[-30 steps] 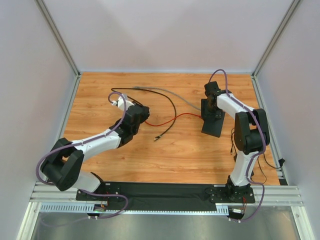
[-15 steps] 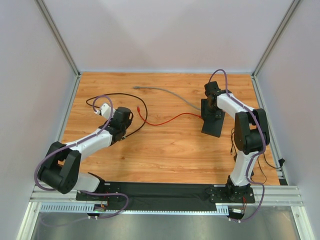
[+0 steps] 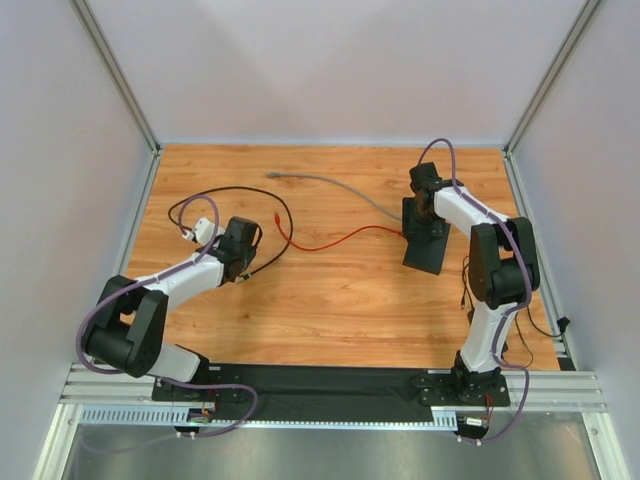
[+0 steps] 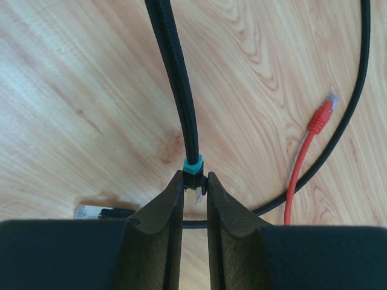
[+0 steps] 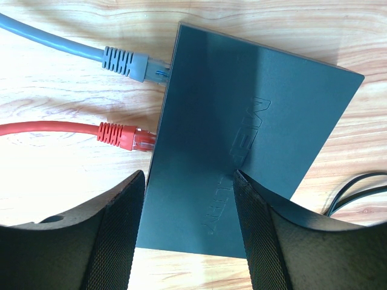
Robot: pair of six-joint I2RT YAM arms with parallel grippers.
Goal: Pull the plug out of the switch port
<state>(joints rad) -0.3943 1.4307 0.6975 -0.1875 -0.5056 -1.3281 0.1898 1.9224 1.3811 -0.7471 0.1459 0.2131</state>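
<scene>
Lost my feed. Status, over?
Left hand shut on black plug, clear of switch. Right hand rests open on switch. Red cable, grey cable plugged in.

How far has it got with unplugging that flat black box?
Looks done: the black cable's plug is out, pinched in the left jaws far from the switch. In hand: the right jaws rest against the switch. Left: perhaps only letting go; the red plug and grey plug sit in their ports.

On table (image 3: 340,310), switch (image 3: 424,245) right; plug (image 4: 193,172) in left tool (image 4: 195,187), well apart.
</scene>
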